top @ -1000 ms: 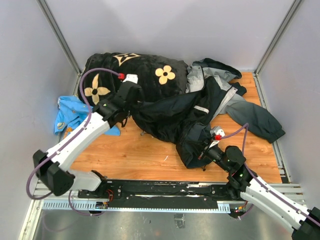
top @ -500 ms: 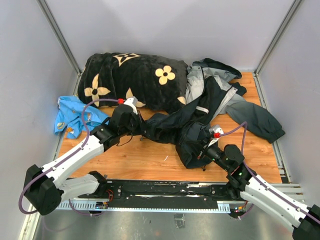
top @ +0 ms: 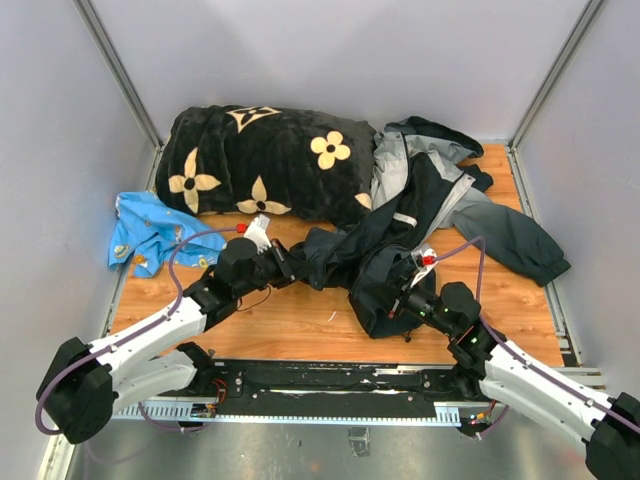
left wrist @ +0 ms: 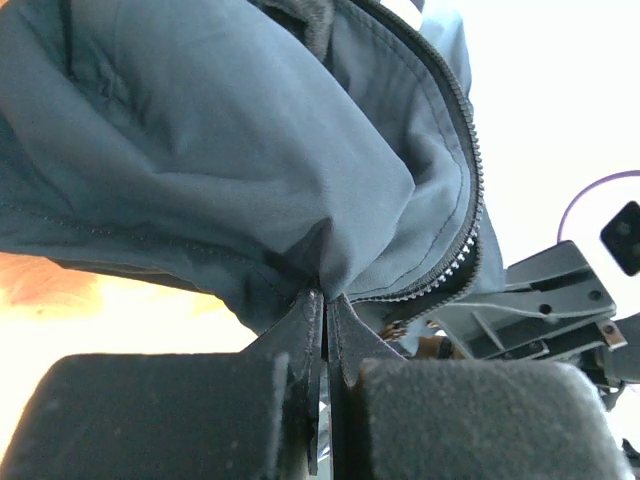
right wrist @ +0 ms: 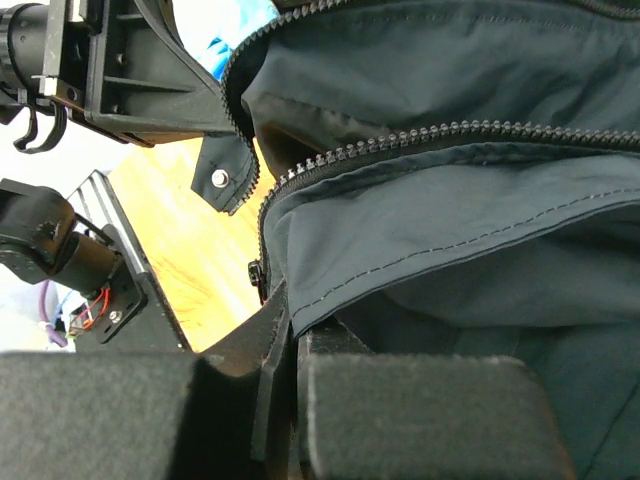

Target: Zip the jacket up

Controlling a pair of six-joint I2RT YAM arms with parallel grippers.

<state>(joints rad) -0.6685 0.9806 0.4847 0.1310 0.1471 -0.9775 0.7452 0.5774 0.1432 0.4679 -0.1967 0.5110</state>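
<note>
The dark navy and grey jacket (top: 400, 225) lies crumpled across the right half of the wooden table, its front stretched low between both arms. My left gripper (top: 292, 263) is shut on a fold of the jacket (left wrist: 250, 170) beside an open run of zipper teeth (left wrist: 470, 200). At the hem near the front edge, my right gripper (top: 398, 300) is shut on the jacket (right wrist: 450, 220). There the zipper teeth (right wrist: 400, 145) lie parted and a small black slider (right wrist: 256, 275) sits just left of the fingers.
A black plush blanket with cream flowers (top: 260, 160) fills the back left. A bright blue patterned cloth (top: 150, 230) lies by the left wall. Grey walls close in on both sides. Bare wood (top: 290, 315) shows between the arms.
My left arm has pulled its fold of jacket off the blanket, down and toward the front. The blanket now shows whole. The right gripper has shifted slightly left with the hem.
</note>
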